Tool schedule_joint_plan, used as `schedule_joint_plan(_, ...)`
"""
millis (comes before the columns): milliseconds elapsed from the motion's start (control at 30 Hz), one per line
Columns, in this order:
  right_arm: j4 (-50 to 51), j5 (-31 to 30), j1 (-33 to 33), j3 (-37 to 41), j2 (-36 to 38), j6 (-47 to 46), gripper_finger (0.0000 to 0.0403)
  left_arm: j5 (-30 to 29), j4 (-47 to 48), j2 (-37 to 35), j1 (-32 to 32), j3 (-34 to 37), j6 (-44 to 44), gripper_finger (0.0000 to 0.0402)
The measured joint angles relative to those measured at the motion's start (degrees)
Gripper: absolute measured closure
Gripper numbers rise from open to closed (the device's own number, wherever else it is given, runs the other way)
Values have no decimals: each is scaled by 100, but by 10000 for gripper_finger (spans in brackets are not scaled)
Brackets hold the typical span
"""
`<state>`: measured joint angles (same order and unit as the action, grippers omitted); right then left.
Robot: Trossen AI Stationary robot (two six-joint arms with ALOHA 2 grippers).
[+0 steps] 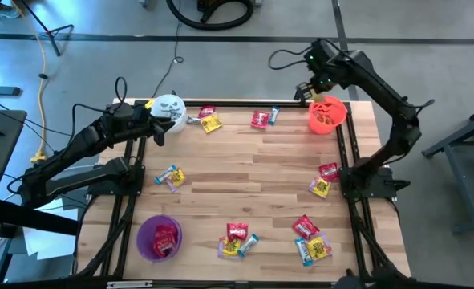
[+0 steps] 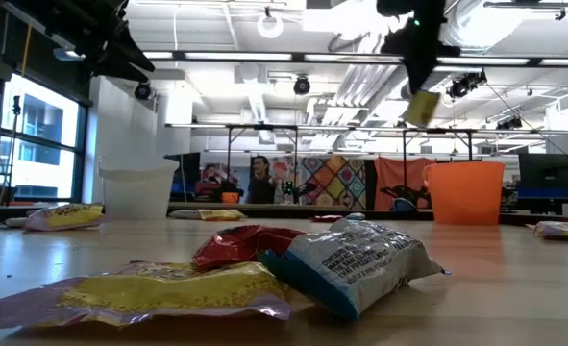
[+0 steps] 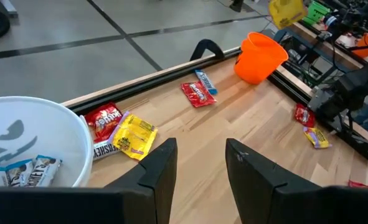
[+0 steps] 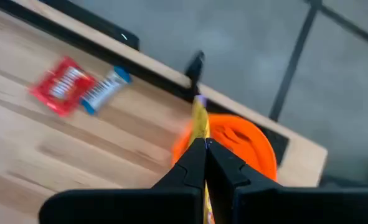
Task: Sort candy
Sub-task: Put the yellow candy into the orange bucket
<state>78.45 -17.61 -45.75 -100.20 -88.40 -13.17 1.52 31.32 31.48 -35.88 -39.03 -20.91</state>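
While the right gripper [image 4: 203, 144] pinches one yellow candy [image 4: 200, 119] above the orange bucket [image 1: 327, 115], the left gripper [image 3: 199, 165] hangs spread.

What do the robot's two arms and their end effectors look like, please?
Both arms are black, jointed, tubular links on dark bases. The left end effector has two flat, broad black fingers. The right end effector has matching black fingers tapering to a point; black cable loops by its wrist, where a green light glows.

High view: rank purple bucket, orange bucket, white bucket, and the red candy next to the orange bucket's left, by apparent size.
1. Purple plastic bucket: looks slightly the largest.
2. Orange plastic bucket and white plastic bucket: look alike; an arm partly covers each, so no ranking between them.
3. Red wrapped candy: clearly smallest.
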Motion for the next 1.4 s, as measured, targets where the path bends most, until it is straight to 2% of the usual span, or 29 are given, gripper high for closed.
schedule_joint_plan(200,-192,-85,-587,1293,154,-1,403,-4,-42,0,0,0,4,280)
schedule_joint_plan(467,-1851,20,-1243,3045,164,-186,403,-4,-42,0,0,0,0,280)
schedule_joint_plan(700,-2379,-43,-1257,3289,134,-479,399,-4,-40,5,-2,0,0,280)
schedule_joint_plan(867,-2054,26,-1258,3254,146,-487,349,31,-36,11,-2,0,0,280)
schedule_joint_plan(933,-1780,47,-1186,3077,146,-532,315,33,-36,11,0,0,0,280)
schedule_joint_plan(1033,-1332,-228,-960,2711,216,-579,263,33,-36,11,-1,0,7,280)
schedule_joint_plan(1133,-1167,-219,-599,2346,439,-505,227,37,-34,11,-2,0,52,280)
schedule_joint_plan(1200,-1029,65,-303,2212,679,-687,215,38,-34,11,-1,0,51,280)
schedule_joint_plan(1267,-1019,598,71,2246,1022,-914,212,109,-30,11,-1,0,40,280)
schedule_joint_plan(1400,-1021,1286,1094,2897,1789,-1410,211,326,-29,11,0,0,52,280)
